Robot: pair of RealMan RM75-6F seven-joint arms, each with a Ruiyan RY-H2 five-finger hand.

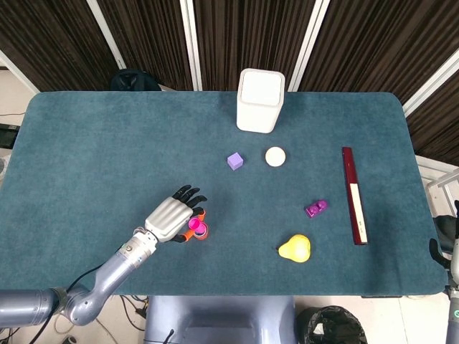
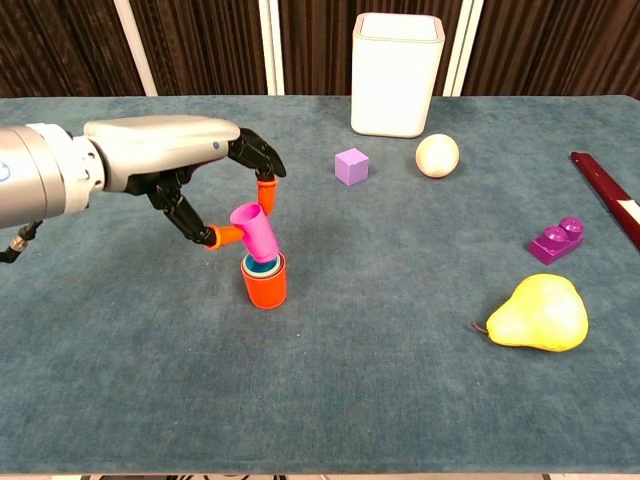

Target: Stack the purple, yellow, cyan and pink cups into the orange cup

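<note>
- Head view, arm: left arm comes in from bottom-left corner, forearm angled up and right, back of left hand (image 1: 171,218) facing the camera, dark fingers fanned toward upper right.
- Head view, grasp: pink cup (image 1: 194,225) shows as a pink rim under the orange fingertips (image 1: 200,211), right over the orange cup (image 1: 204,232) (only a sliver of orange visible beside it).
- Head view, right hand (image 1: 435,251): just a dark bit at the far right edge, past the table's corner; can't tell how its fingers lie.
- Head view, rest: white bin (image 1: 259,100) at back centre, purple cube (image 1: 234,160) and cream ball (image 1: 275,156) in front of it, purple brick (image 1: 315,208), yellow pear (image 1: 295,248), dark red bar (image 1: 354,195) lying lengthwise at right.
- Chest view, arm: left forearm runs level from the left edge, left hand (image 2: 190,170) palm-down, fingers arched downward.
- Chest view, grasp: pink cup (image 2: 256,233) pinched between thumb and a finger (other fingers spread), tilted, mouth up-left, base dipping into the stack.
- Chest view, stack: orange cup (image 2: 265,284) upright on blue cloth (image 2: 380,400), cyan cup (image 2: 262,265) rim showing inside; purple and yellow cups not distinguishable.
</note>
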